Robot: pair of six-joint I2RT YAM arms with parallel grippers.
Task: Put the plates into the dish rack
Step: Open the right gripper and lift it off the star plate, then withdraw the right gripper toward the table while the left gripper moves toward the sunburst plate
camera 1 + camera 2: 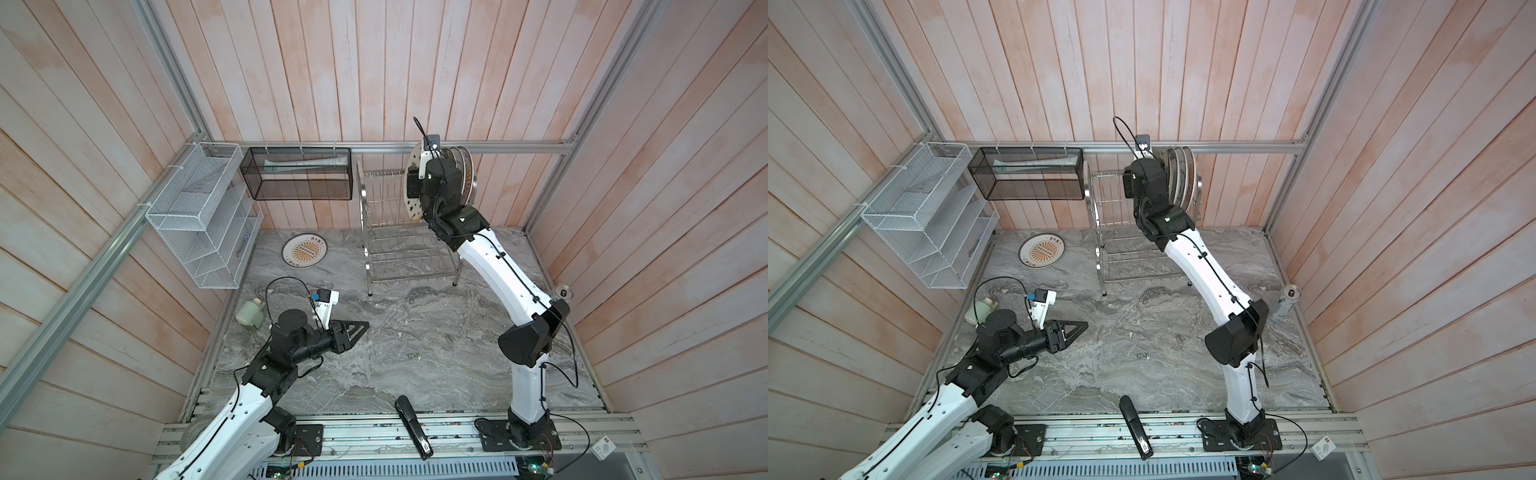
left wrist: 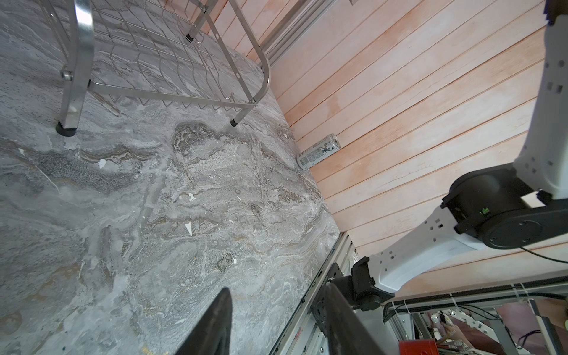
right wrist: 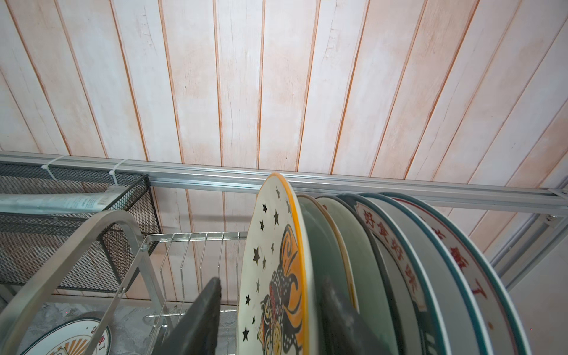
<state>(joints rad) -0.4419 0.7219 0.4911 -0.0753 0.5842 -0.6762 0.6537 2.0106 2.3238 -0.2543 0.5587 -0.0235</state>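
The right gripper (image 3: 270, 284) is up at the top tier of the dish rack (image 1: 362, 199), over the rim of the star plate (image 3: 272, 239). Its two dark fingers (image 3: 199, 316) stand one on each side of this plate. A narrow strip of background shows between the nearer finger and the printed face, so the pincer is a little wider than the plate and is not pressing it.

The star plate stands on its edge in a slot. It is the leftmost in a row of plates (image 3: 399, 261) that all stand upright, close one after another. In both top views its face with black stars and orange rim looks to the left, toward the black mesh basket (image 1: 299, 178). The row runs from left to right along the back wall, and each plate's flat side lies across that line.

One more plate, the sunburst plate (image 1: 304, 249), lies flat and face up on the marble table (image 1: 415, 332), left of the rack's feet and apart from them.

The left gripper (image 2: 278, 289) hangs low over the bare table in front of the rack, pointing toward the middle. Its fingers are spread half wide with nothing between them.
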